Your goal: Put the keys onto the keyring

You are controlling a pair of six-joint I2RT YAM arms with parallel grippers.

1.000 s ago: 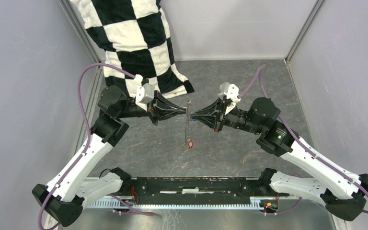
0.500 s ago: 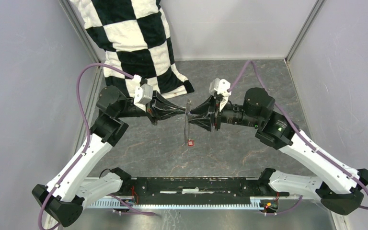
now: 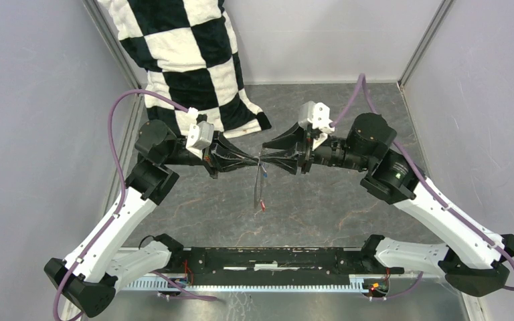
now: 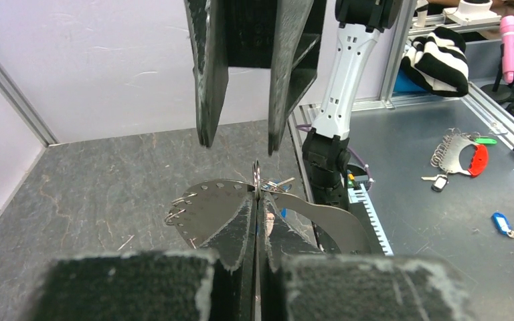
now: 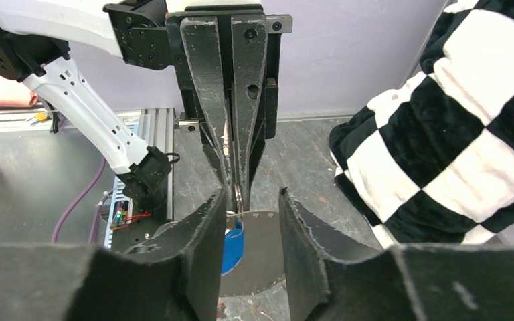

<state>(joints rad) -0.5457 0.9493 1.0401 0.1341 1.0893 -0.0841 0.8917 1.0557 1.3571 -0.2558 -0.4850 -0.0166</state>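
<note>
— What is the left gripper [image 4: 257, 198] doing?

— Its fingers are pressed flat together on the upper part of the keyring [image 3: 260, 180]. The thin wire is pinched edge-on between them, above the middle of the table [image 3: 321, 207].

— How does the keyring look?

— It is a flat grey plate with small rings along its edge, hanging down from that pinch, seen almost edge-on from above. The red key [image 3: 262, 206] sits at its lower end, the end nearest the arm bases.

— And the right gripper [image 5: 251, 197]?

— It faces the left one tip to tip. Its fingers are parted by a moderate gap and nothing is clamped between them. The left fingertips and the top of the keyring line up with that gap.

— Where is the blue key [image 5: 233, 241]?

— Its blue head shows low down, just inside one of the right gripper's fingers and beside the keyring. I cannot tell whether it touches the finger or is threaded on the wire.

— What lies beyond?

— A black-and-white checkered cloth [image 3: 187, 60] is draped in the far left corner, well apart from the grippers.
</note>
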